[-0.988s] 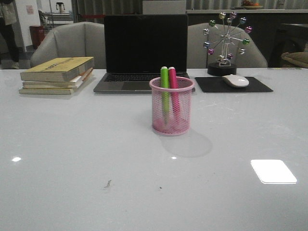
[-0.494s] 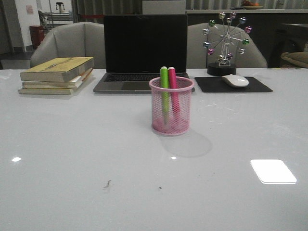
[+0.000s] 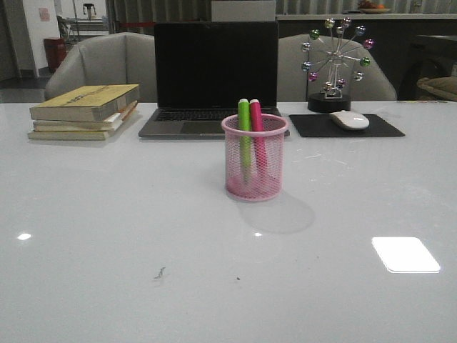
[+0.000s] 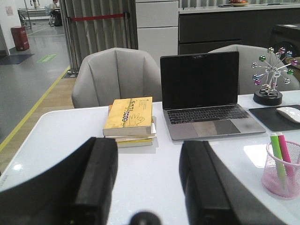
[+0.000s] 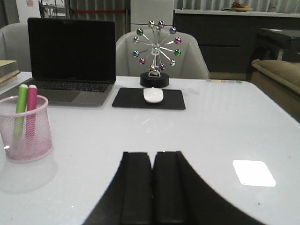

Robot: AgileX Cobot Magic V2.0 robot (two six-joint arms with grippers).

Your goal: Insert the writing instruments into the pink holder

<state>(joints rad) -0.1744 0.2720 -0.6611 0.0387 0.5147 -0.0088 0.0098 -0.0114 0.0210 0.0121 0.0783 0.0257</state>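
Note:
The pink mesh holder (image 3: 255,158) stands upright in the middle of the white table, in front of the laptop. A lime green marker (image 3: 244,121) and a bright pink marker (image 3: 257,125) stand inside it, tops poking above the rim. The left wrist view shows the same holder (image 4: 281,171) with both markers. My left gripper (image 4: 149,147) is open and holds nothing. In the right wrist view the holder (image 5: 27,129) sits off to one side, and my right gripper (image 5: 152,157) is shut with nothing between its fingers. Neither gripper appears in the front view.
A black laptop (image 3: 214,78) stands open behind the holder. A stack of books (image 3: 84,111) lies at the back left. A white mouse (image 3: 350,119) on a black pad and a ball-wheel ornament (image 3: 334,64) sit at the back right. Grey chairs stand behind the table.
The holder and both markers stay still. A person at the far left background has left the front view.

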